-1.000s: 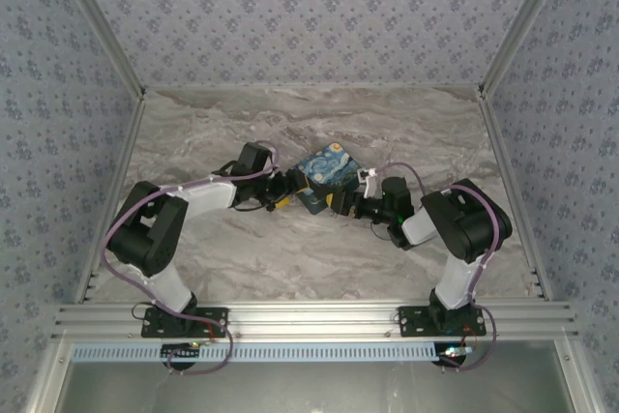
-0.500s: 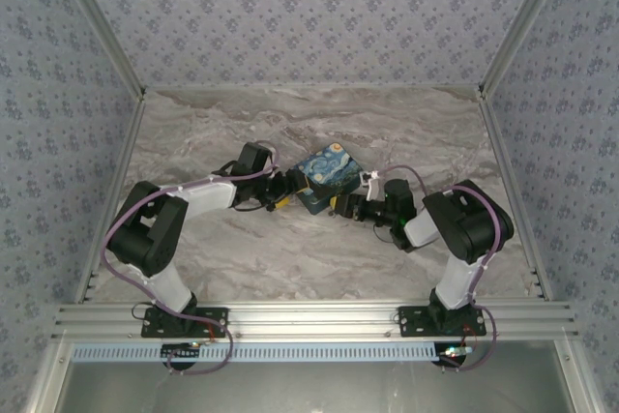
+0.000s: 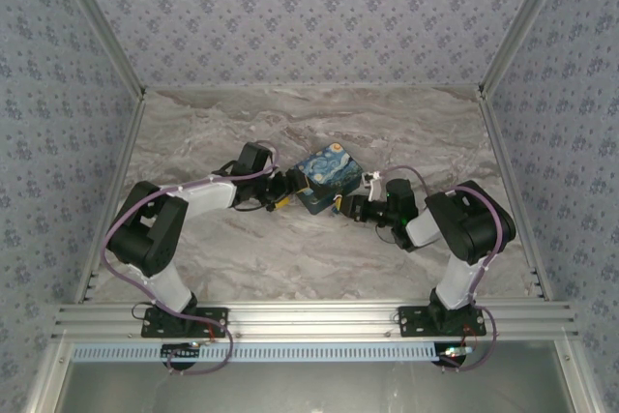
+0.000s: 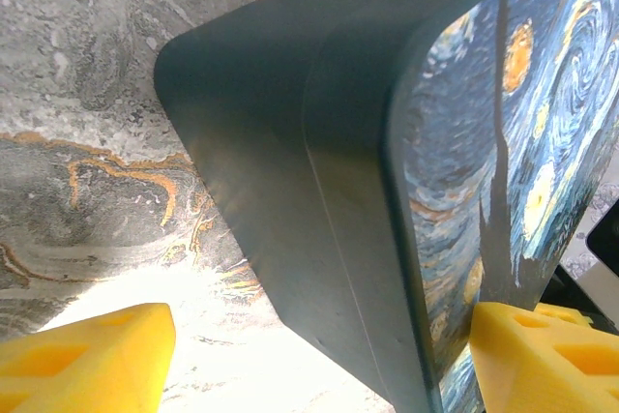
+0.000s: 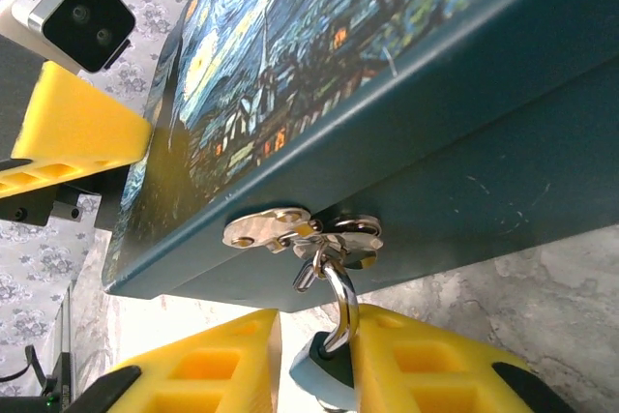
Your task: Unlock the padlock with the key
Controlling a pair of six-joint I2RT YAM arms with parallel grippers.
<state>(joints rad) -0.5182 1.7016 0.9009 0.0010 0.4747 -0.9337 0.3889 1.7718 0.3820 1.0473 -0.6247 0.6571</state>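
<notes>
The padlock (image 5: 322,381), with a blue body and a silvery shackle (image 5: 341,305), hangs from the hasp (image 5: 282,228) on the side of the starry-night box (image 3: 329,177). In the right wrist view my right gripper (image 5: 314,360) has its yellow fingers closed in on the padlock body. One finger (image 5: 435,365) touches it and only a sliver of gap shows at the other. My left gripper (image 4: 314,336) stands open astride the box's left end, with one finger (image 4: 542,355) against the painted lid. The key is hidden.
The box (image 4: 319,191) lies mid-table on the marble top (image 3: 242,258), with both arms meeting at it. The left arm's finger and camera (image 5: 73,7) sit at the box's left end. Patterned walls (image 3: 309,16) enclose the table on three sides.
My right gripper's jaws have narrowed onto the padlock, and that wrist has edged slightly right, away from the box. The left arm and the box have not moved.
</notes>
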